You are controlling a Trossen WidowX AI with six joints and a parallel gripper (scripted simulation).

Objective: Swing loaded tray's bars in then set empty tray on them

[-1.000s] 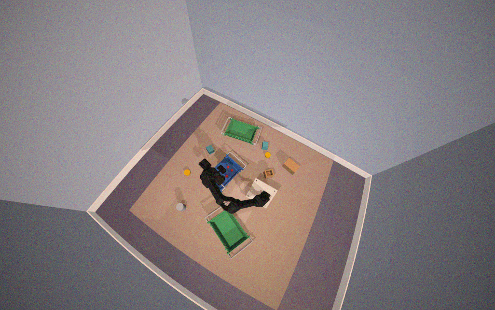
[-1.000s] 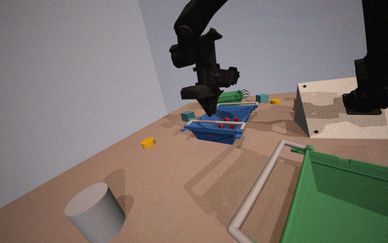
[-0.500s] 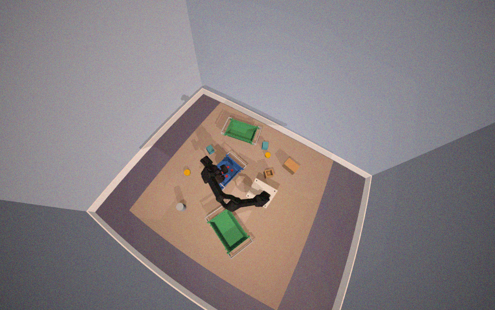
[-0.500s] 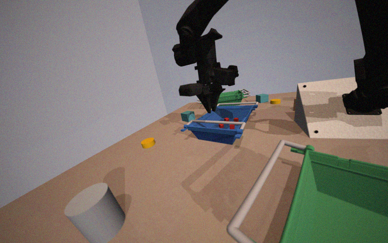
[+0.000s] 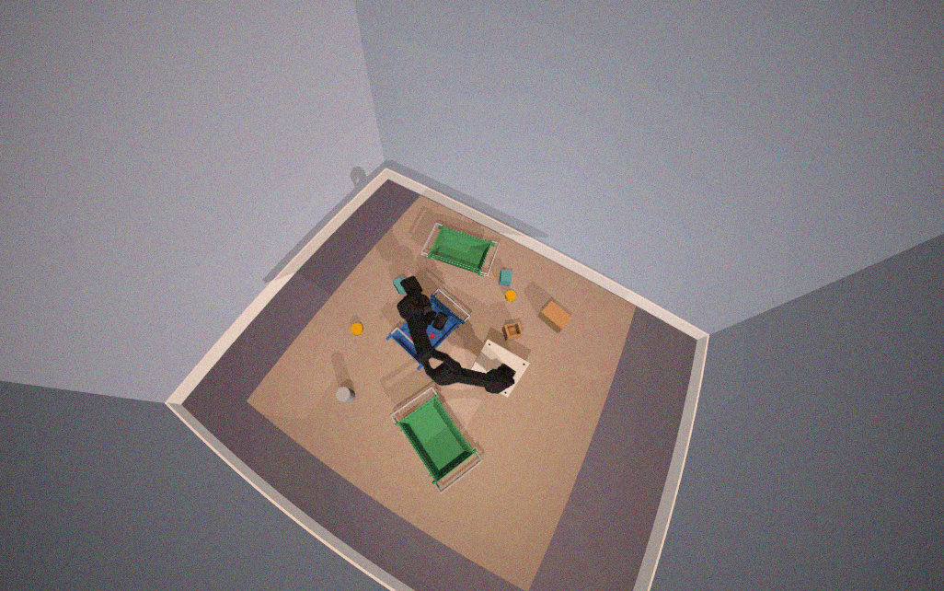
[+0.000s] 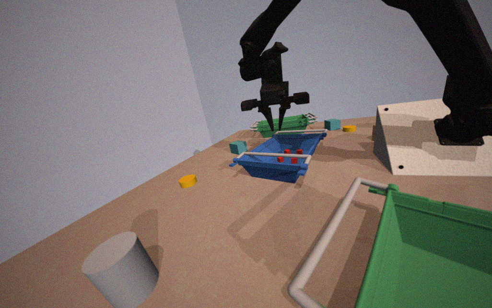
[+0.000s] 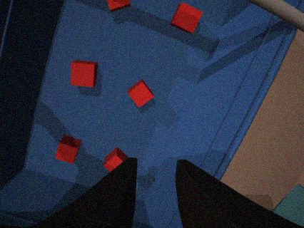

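Observation:
The loaded blue tray (image 5: 451, 327) (image 6: 268, 171) (image 7: 221, 117) holds several red blocks (image 6: 299, 151) (image 7: 140, 93). Its near wire bar (image 6: 274, 155) (image 7: 280, 10) lies swung in across the top. Its far wire bar (image 5: 454, 304) (image 6: 302, 131) is swung out past the far end. Two empty green trays stand apart from it, the large near one (image 5: 434, 433) (image 6: 435, 254) and a far one (image 5: 459, 247) (image 6: 302, 121), both with bars out. My gripper (image 6: 276, 130) (image 7: 156, 168) is a little open and empty, pointing down above the far half of the blue tray.
The arm's base stands on a cream slab (image 5: 518, 362) (image 6: 427, 156). A grey cylinder (image 5: 344, 394) (image 6: 119, 261), teal cubes (image 5: 506, 276) (image 6: 238, 147), yellow discs (image 5: 357, 328) (image 6: 187, 181), an orange block (image 5: 555, 315) and a small brown open box (image 5: 512, 330) stand around the trays.

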